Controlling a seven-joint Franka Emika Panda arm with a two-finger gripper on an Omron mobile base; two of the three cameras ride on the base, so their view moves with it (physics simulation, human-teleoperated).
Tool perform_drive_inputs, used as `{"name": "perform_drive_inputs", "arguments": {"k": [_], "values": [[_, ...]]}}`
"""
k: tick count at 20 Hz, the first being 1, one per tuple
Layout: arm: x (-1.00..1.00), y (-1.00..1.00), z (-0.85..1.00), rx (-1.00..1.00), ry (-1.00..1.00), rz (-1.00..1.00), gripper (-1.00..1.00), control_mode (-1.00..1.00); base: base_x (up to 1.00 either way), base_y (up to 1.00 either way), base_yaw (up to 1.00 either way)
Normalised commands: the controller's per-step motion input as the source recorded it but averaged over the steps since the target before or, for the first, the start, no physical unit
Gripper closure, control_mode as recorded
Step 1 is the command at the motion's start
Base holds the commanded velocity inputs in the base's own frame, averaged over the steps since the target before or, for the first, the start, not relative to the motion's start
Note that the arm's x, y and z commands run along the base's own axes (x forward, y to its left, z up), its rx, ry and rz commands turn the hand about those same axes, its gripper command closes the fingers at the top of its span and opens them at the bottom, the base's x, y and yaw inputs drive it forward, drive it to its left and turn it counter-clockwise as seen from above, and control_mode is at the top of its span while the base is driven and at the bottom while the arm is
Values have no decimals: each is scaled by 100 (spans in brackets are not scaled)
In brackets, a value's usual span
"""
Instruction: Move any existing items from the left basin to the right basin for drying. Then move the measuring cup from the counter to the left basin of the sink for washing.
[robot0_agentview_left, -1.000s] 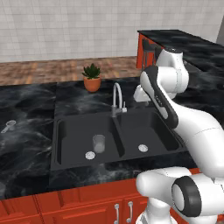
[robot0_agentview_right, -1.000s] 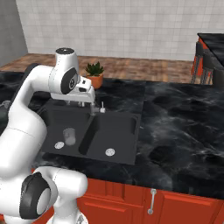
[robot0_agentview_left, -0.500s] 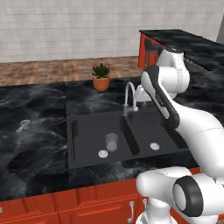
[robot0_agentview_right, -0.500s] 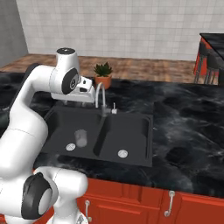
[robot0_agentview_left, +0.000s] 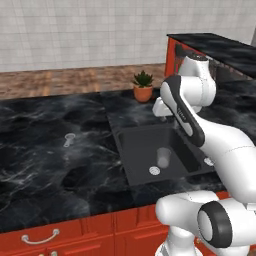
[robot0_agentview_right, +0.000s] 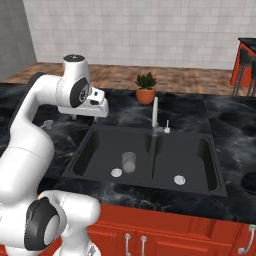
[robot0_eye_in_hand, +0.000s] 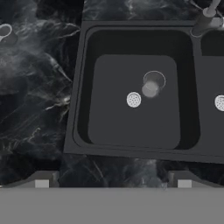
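A clear glass (robot0_agentview_left: 163, 157) stands upright in the left basin (robot0_agentview_left: 150, 150) of the black sink (robot0_agentview_right: 90, 150), just beside that basin's round drain (robot0_agentview_right: 116, 172), on the side nearer the divider. From the hand view the glass (robot0_eye_in_hand: 152, 84) is seen from above, its rim a pale ring, apart from the basin walls. The right basin (robot0_agentview_right: 185, 157) holds nothing but its own drain (robot0_agentview_right: 179, 179). The measuring cup (robot0_agentview_left: 69, 137), small and silvery with a short handle, lies on the dark marbled worktop (robot0_agentview_left: 50, 150) well to the left of the sink; in the hand view it sits at the far upper left corner (robot0_eye_in_hand: 4, 30). No writing or label can be read on any of these things.

A faucet (robot0_agentview_right: 155, 116) rises behind the divider between the two basins, and a potted plant (robot0_agentview_right: 146, 88) in an orange pot stands on the worktop behind it. Red cabinet fronts (robot0_agentview_right: 150, 235) run below the worktop.

The end effector (robot0_eye_in_hand: 113, 180) hangs above the near edge of the sink's left side, its two finger tips spread wide apart, gripping nothing and touching nothing.
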Motion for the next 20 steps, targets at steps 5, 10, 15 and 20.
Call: {"name": "perform_drive_inputs", "arguments": {"k": [5,10,15,20], "values": [[0,0,0,0,0,0,-100,100,59,31,0],[0,0,0,0,0,0,-100,100,78,10,0],[0,0,0,0,0,0,-100,100,44,7,0],[0,0,0,0,0,0,-100,100,2,1,0]]}}
